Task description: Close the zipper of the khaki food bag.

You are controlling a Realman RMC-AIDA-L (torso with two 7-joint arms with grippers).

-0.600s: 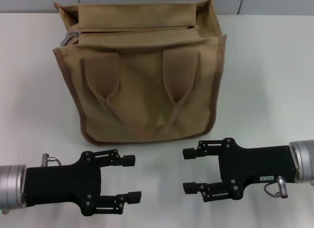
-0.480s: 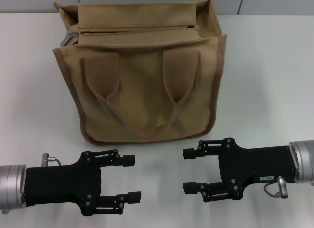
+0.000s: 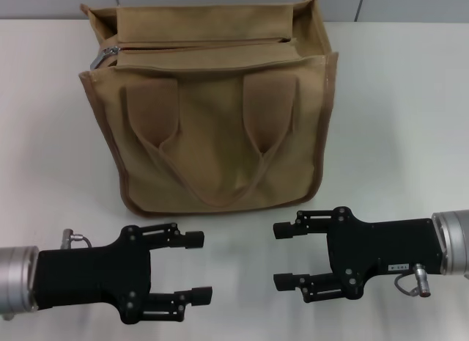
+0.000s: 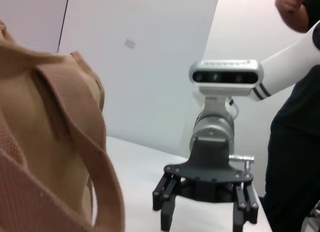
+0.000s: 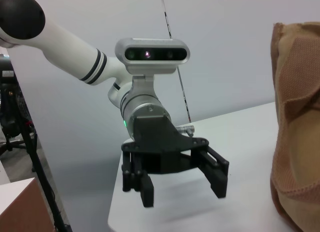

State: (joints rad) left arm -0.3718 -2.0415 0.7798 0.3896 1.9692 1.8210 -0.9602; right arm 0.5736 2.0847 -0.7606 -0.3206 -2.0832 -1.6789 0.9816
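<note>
Plain white worktop (image 3: 396, 99), matte, soft shadows only. Pale grey wall panels (image 3: 410, 4) run behind its far edge.

Boxy tan canvas food bag w/ brown edge piping (image 3: 220, 136) stands upright nr middle of far edge, front face toward robot, one looped fabric handle hanging against that face. Thin khaki-taped zipper line (image 3: 198, 46) crosses bag's top width; small silver metal pull tab (image 3: 102, 56) sits at its left end. Slit along the line looks parted.

Left black two-finger gripper (image 3: 194, 268) low over near edge, left of centre, fingers spread wide, holding nothing, well apart from bag. Right black two-finger gripper (image 3: 286, 255) beside it, right of centre, likewise spread and empty, tips facing the left's.

Left wrist view: handle strap close up (image 4: 85, 142), right gripper (image 4: 205, 207) beyond, a dark-clothed person (image 4: 295, 142) at room's edge. Right wrist view: left gripper (image 5: 175, 179), bag's side (image 5: 295, 122), grey wall.
</note>
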